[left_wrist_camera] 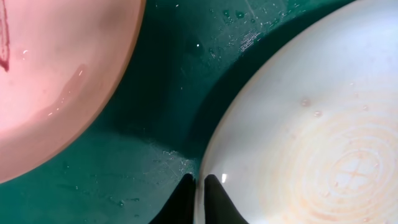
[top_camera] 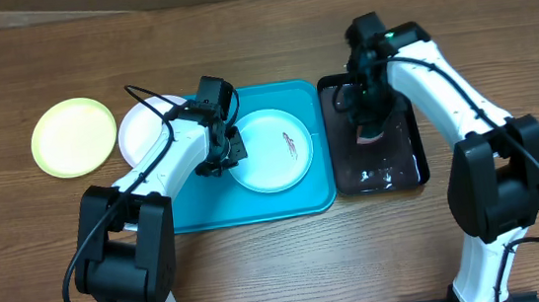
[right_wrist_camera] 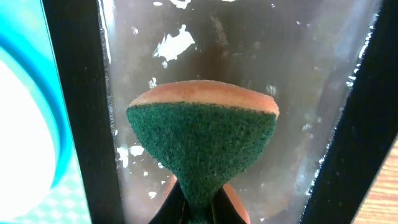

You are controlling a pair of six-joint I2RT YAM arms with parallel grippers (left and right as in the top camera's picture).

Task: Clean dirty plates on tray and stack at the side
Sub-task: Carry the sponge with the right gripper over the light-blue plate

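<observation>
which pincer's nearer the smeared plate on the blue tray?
Left. The left pincer is over the tray at the smeared plate, pinching its white rim. The right pincer is over the black tray, holding the sponge.

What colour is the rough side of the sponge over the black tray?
Dark green, on an orange sponge; the right wrist view shows it best.

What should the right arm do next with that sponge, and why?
Probably swing the right gripper left onto the white plate in the turquoise tray. It is shut on the sponge over the black tray, and that plate shows a red smear; the left gripper pinches its rim.
</observation>
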